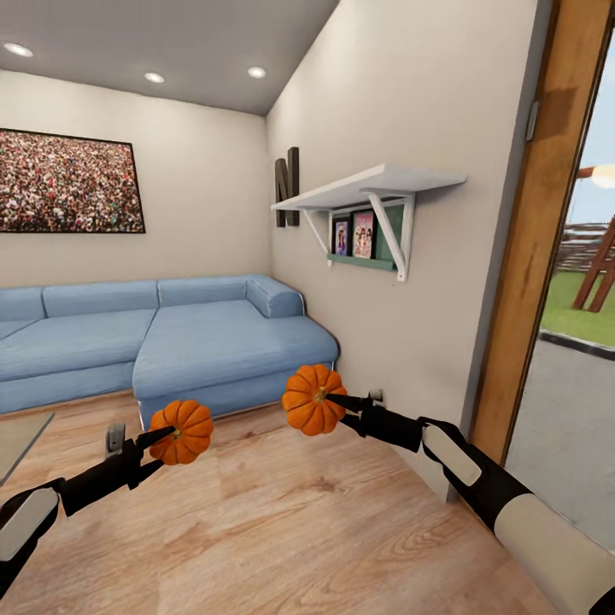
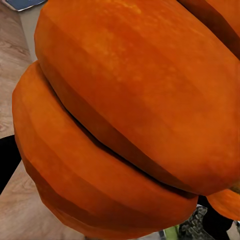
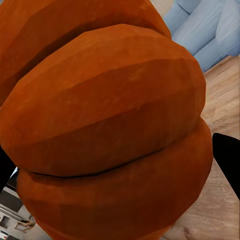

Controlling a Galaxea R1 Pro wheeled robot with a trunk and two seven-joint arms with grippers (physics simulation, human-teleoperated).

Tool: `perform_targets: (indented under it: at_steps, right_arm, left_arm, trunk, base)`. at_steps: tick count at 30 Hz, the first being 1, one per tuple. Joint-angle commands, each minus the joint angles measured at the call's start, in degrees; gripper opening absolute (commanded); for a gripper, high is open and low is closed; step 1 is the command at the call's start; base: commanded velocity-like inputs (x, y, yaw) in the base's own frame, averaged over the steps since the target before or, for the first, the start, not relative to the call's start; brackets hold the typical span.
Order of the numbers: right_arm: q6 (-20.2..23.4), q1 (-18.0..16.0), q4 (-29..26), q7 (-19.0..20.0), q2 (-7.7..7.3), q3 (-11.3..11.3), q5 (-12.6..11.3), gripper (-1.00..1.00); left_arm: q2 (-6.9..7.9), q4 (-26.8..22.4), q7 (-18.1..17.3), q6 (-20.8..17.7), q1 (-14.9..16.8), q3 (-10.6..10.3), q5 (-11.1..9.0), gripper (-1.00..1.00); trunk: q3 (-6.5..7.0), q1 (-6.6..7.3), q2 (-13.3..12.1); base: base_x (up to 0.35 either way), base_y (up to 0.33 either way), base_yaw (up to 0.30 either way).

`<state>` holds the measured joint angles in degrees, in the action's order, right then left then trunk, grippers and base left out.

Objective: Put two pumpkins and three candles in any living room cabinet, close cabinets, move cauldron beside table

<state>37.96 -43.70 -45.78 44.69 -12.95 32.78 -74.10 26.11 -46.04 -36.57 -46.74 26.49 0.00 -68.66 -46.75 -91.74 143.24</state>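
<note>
Both arms hold a ribbed orange pumpkin up over the wooden floor. My left gripper (image 1: pixel 165 442) is shut on the left pumpkin (image 1: pixel 183 431), whose orange ribs (image 2: pixel 125 115) press close to the left wrist camera. My right gripper (image 1: pixel 335 403) is shut on the right pumpkin (image 1: pixel 313 399), held a little higher, its ribs (image 3: pixel 110 135) crowding the right wrist view. The cabinet, the candles and the cauldron are out of view. A glossy pale corner of the table (image 1: pixel 15 437) pokes in at the left edge.
A blue corner sofa (image 1: pixel 171 342) stands ahead against the back wall. A white wall shelf (image 1: pixel 367 192) juts from the right wall above my right arm. A wooden door frame (image 1: pixel 534 248) opens to the outside at right. Bare wood floor (image 1: pixel 256 530) lies in front.
</note>
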Motion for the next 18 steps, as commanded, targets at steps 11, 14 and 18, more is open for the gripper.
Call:
perform_targets:
  at_steps: [11, 14, 18]
  right_arm:
    - [0.28, -0.07, 0.11, -0.13, -0.1, 0.11, -0.52, -1.0]
    - [0.28, -0.07, 0.16, -0.13, -0.09, 0.1, -0.58, -1.0]
    - [0.28, -0.07, 0.18, -0.13, -0.13, 0.1, -0.6, -1.0]
  left_arm:
    - [-0.01, -0.02, -0.06, -0.26, 0.06, -0.52, -0.01, -1.0]
    - [-0.01, -0.02, -0.01, -0.21, 0.04, -0.86, 0.01, -1.0]
    - [-0.01, -0.02, 0.0, -0.19, 0.04, -1.31, 0.02, -1.0]
  trunk:
    - [0.08, 0.01, 0.03]
    - [0.19, 0.01, 0.03]
    - [0.33, 0.01, 0.03]
  base:
    - [-0.123, -0.028, 0.025]
    - [-0.306, -0.091, 0.118]
    - [-0.314, -0.103, 0.132]
